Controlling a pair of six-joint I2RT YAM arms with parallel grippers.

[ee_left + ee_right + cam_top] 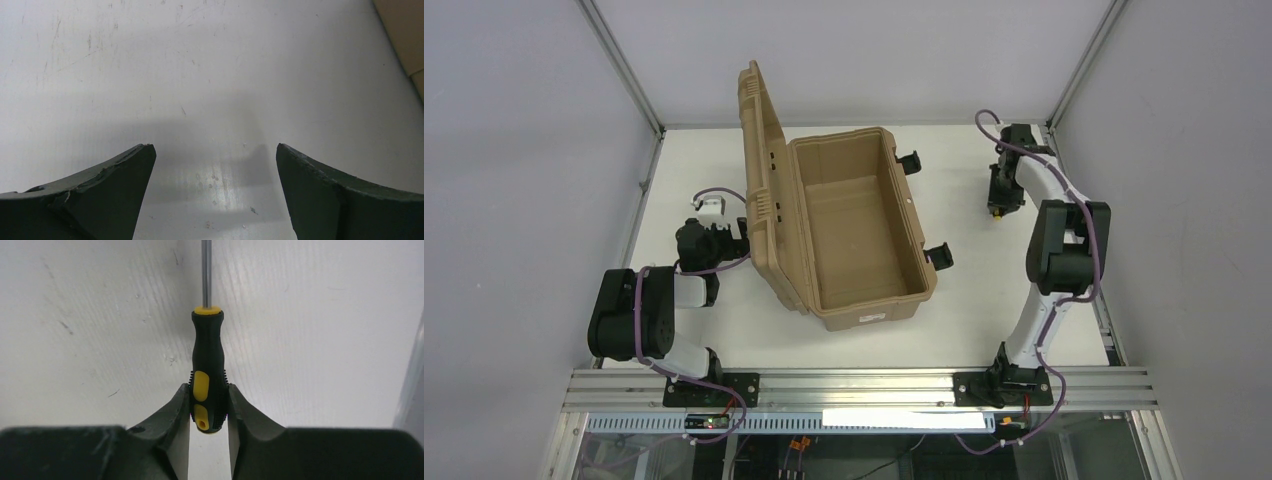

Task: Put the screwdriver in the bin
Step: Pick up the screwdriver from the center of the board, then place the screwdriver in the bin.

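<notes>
Right claw [208, 388] closed on the screwdriver [207, 355]: both fingers [172, 412] press the ribbed black-and-yellow handle near its butt end, and the thin metal shaft runs straight away from the wrist camera over the white counter [90, 330]. Whether the tool touches the counter cannot be told. In the top view this claw sits at the far right of the counter, well apart from the bin [869, 318], which stands at centre with its ribbed lid [762, 170] raised on its left side. Left claw [215, 150] spread wide, holding nothing, above bare counter beside the lid.
</notes>
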